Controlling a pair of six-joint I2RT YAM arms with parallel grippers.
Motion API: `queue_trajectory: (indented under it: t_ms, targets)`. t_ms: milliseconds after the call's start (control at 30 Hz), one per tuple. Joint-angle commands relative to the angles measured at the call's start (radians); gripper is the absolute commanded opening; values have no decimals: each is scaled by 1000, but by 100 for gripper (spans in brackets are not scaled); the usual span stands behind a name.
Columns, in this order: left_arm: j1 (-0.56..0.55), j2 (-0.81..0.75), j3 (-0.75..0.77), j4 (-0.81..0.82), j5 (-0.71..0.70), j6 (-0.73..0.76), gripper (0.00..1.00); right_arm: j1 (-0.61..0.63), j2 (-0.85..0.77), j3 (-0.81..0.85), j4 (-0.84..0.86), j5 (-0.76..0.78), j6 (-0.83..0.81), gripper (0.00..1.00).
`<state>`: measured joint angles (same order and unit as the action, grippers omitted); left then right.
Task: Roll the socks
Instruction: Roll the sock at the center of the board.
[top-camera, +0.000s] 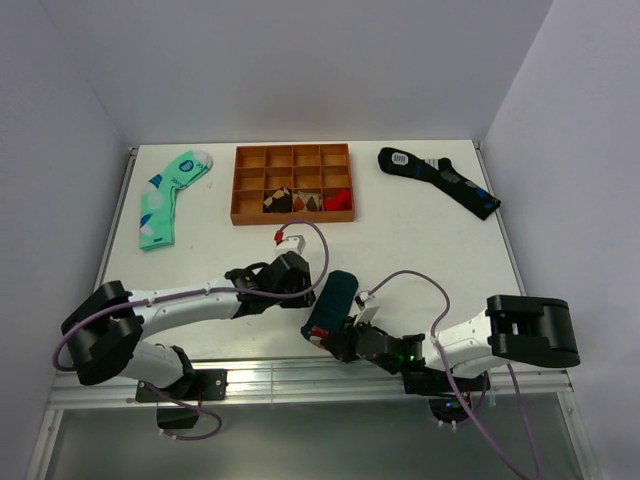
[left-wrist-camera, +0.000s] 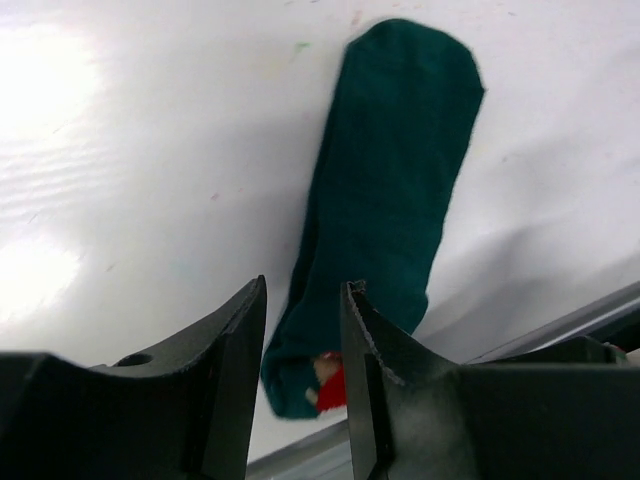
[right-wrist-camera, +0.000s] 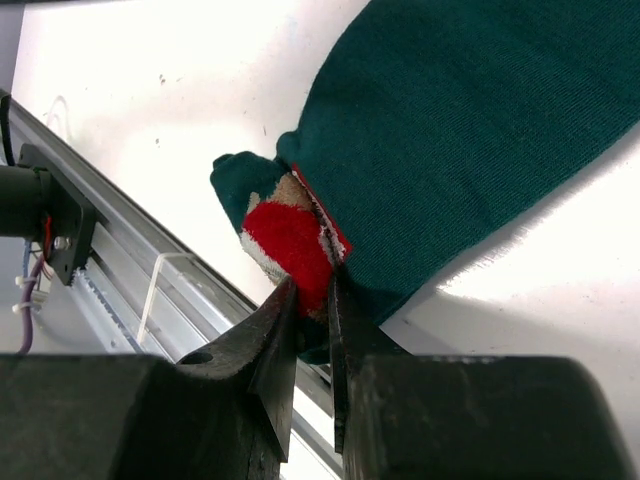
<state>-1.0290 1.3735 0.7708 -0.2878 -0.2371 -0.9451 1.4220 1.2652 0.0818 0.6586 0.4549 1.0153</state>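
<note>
Back from the near edge of the table (top-camera: 420, 230), just left of the socks (top-camera: 335, 295), my left pincer (left-wrist-camera: 305, 285) hangs low and level, its jaws a narrow way apart with nothing between them. The teal socks lie flat and unrolled, pointing away from that edge, so I judge the roll is only starting. On the right, my right pincer (right-wrist-camera: 312, 285) reaches in low, pinching the end with the red figure (right-wrist-camera: 290, 240). Next that end needs turning over onto the fabric while the left steadies it.
</note>
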Motion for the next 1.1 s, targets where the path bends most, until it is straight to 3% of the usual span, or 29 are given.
queue_trajectory:
  t_ms: [0, 233, 533, 867, 1067]
  targets:
    - [36, 56, 4, 202, 146, 143, 41, -3, 0, -40, -143, -35, 17, 17]
    - [64, 229, 94, 280, 216, 241, 42, -3, -27, -42, -169, -50, 16, 17]
    - [72, 380, 243, 176, 163, 312, 43, -3, -69, -48, -209, -50, 13, 17]
    - [72, 466, 309, 68, 99, 339, 42, -3, -119, -50, -246, -42, 5, 17]
    - [72, 507, 317, 58, 117, 339, 32, -3, -156, -47, -281, -39, 3, 18]
